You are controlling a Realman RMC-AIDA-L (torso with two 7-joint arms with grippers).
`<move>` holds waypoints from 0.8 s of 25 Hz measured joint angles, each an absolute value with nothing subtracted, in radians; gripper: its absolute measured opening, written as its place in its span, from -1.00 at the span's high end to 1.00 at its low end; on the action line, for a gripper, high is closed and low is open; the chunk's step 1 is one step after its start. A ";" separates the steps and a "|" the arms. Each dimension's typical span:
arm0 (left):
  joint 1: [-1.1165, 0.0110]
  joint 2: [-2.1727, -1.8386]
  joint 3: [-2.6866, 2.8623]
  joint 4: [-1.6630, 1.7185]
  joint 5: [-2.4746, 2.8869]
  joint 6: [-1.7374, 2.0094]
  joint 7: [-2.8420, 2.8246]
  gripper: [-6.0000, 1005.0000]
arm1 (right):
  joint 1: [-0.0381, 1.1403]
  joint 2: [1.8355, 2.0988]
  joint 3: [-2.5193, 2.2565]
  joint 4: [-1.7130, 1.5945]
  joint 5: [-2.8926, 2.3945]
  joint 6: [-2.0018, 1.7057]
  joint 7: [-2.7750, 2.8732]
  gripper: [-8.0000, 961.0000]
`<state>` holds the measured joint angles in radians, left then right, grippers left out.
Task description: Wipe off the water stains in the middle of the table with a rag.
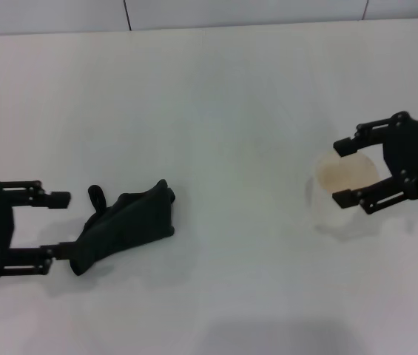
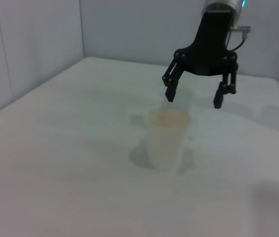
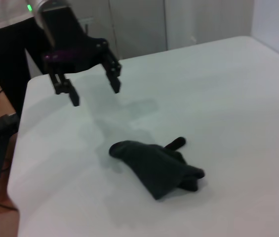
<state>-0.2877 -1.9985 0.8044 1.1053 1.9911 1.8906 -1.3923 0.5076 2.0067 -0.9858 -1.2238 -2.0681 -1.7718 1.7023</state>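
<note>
Two gripper units (image 1: 52, 223) (image 1: 348, 171) spread, one rag (image 1: 126, 224), one cup (image 1: 345, 194).

One table (image 1: 216, 96) carries the things. On it lies one dark rag (image 1: 123, 225) and stands one pale cup (image 1: 347, 177) with orange residue inside. Two black end effectors are in view: the left end effector (image 1: 55, 225) and the right end effector (image 1: 342, 171).

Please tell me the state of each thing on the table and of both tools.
Rag: crumpled on the table, not gripped.
Cup: upright, pale orange residue inside.
Left tool: open, above the table beside the rag.
Right tool: open, above the cup, not gripping.
Water stains: none visible.
</note>
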 joint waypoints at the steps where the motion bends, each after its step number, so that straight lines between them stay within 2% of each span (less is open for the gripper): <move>1: -0.285 -1.993 0.793 1.099 1.984 1.898 -1.387 -0.37 | 0.508 2.006 -0.976 -1.226 -2.067 -1.773 1.703 -0.75; 6: -0.281 -1.977 0.755 1.087 1.968 1.929 -1.371 -0.36 | 0.508 2.000 -0.937 -1.228 -2.068 -1.798 1.706 -0.75; 20: -0.289 -1.976 0.753 1.086 1.967 1.934 -1.363 -0.36 | 0.485 1.999 -0.933 -1.271 -2.090 -1.789 1.736 -0.75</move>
